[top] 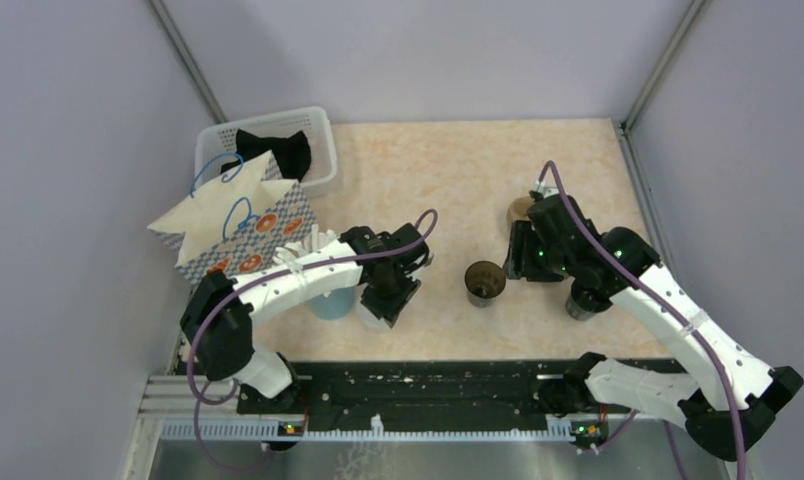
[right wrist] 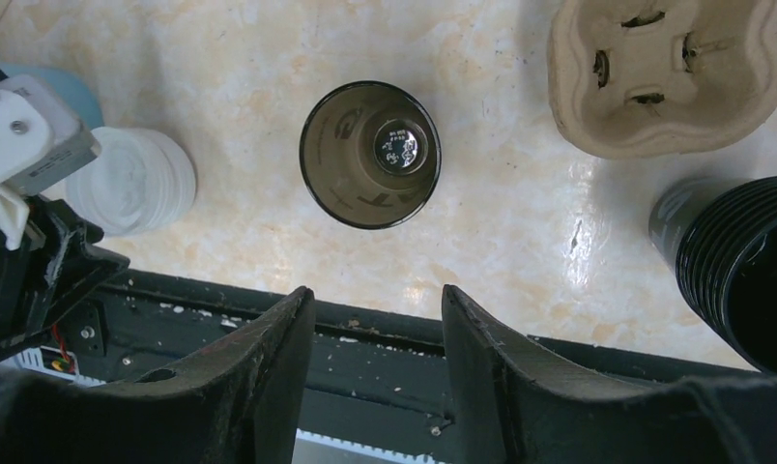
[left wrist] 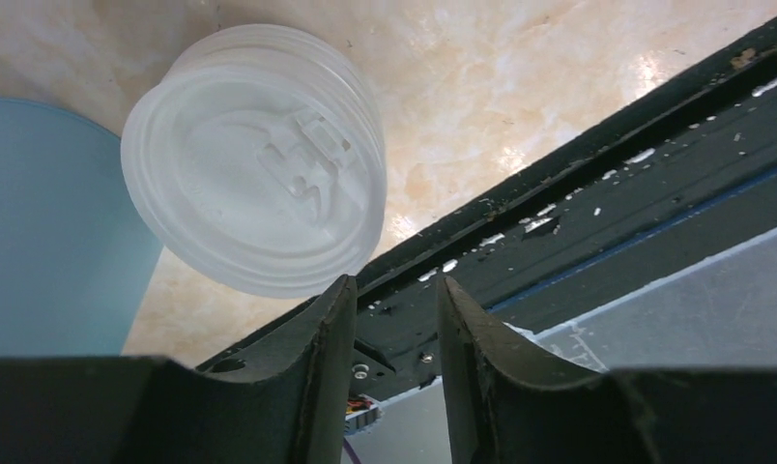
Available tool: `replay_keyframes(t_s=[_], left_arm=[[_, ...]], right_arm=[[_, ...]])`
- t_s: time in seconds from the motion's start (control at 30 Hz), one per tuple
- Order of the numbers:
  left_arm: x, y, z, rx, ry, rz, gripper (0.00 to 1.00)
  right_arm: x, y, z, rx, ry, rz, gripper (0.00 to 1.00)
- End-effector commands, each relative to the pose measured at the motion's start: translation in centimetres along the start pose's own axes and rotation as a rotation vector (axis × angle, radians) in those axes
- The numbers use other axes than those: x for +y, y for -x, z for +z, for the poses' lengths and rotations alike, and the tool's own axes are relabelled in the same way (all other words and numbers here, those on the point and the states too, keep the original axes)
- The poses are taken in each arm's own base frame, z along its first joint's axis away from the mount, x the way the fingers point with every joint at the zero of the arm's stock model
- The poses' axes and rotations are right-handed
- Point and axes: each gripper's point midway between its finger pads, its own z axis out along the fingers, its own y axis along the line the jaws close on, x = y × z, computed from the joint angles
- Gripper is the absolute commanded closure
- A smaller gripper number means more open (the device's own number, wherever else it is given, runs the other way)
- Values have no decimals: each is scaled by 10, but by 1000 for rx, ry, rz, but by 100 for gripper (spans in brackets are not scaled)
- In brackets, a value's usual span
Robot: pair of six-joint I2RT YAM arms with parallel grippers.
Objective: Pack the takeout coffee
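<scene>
A small dark brown cup (top: 485,283) stands upright in the middle of the table, open at the top with no lid on it; it also shows in the right wrist view (right wrist: 370,155). A stack of translucent white lids (left wrist: 254,159) lies beside the light blue cup (left wrist: 46,251). My left gripper (top: 386,300) hovers just above and beside the lids, open and empty (left wrist: 394,285). My right gripper (top: 523,262) is open and empty (right wrist: 377,295), right of the brown cup and apart from it.
A patterned paper bag (top: 240,225) stands at the left, with a white basket (top: 318,140) behind it. A pulp cup carrier (right wrist: 670,72) lies behind the right gripper. A stack of black cups (right wrist: 742,266) stands at the right. The black rail (top: 428,385) runs along the near edge.
</scene>
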Motion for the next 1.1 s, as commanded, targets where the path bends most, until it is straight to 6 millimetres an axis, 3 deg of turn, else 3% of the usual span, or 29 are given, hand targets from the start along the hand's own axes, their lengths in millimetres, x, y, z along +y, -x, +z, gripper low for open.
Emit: replay_keyframes(t_s=[0.0,0.2,0.5,1.07], left_arm=[[4,8,12,-31,20,52,58],[11,4,21,-14,55,49,66],[20,5,24,-11,100,68,66],[19,5,27,12,91,101,81]], right_arm=[[7,7,-5,-35,41,18,49],[7,9,-7,-42,40,18,49],[6,6,-5,-39,39,22,49],[8,6,-5,-39,50,23,49]])
